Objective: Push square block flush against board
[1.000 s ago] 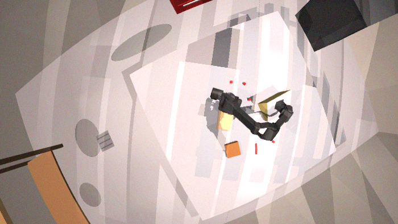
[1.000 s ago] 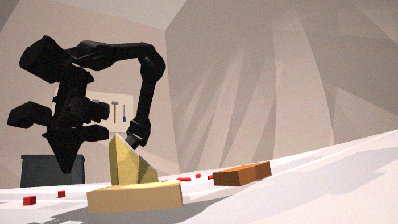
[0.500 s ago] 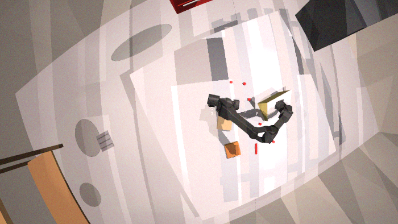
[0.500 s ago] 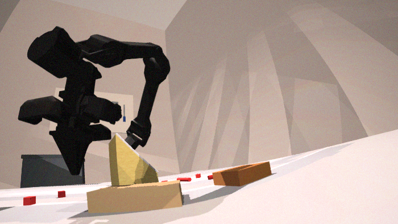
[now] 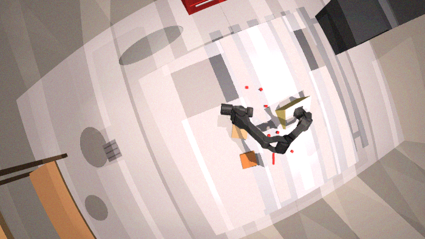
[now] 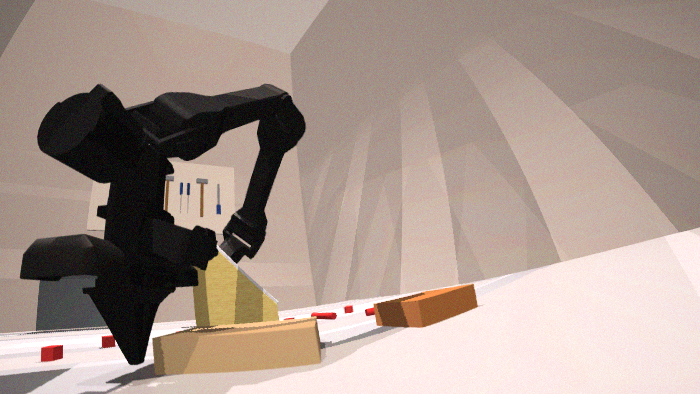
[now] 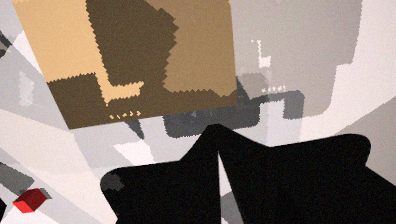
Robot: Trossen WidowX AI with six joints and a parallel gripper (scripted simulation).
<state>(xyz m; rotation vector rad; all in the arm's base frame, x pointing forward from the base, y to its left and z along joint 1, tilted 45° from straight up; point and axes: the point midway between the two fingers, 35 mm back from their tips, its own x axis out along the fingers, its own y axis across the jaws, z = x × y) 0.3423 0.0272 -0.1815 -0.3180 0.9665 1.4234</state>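
The orange square block (image 5: 248, 160) (image 6: 447, 306) lies flat, a short way from the tan board (image 5: 238, 133) (image 6: 240, 351) (image 7: 200, 55), with a gap between them. The board lies flat; the arm hides its upper part in the top view. My gripper (image 6: 136, 360) (image 7: 214, 130) is shut and empty, pointing down with its tips low near the table. It is just off the board's end, on the side away from the block. A small gap shows between tips and board in the wrist view. The hand hides the fingertips in the top view.
A yellow wedge-shaped piece (image 5: 282, 117) (image 6: 227, 295) stands near the arm's base, behind the board in the exterior view. Several small red cubes and a red rod (image 5: 273, 158) (image 6: 324, 315) lie around the arm. One red cube (image 7: 30, 200) shows lower left in the wrist view.
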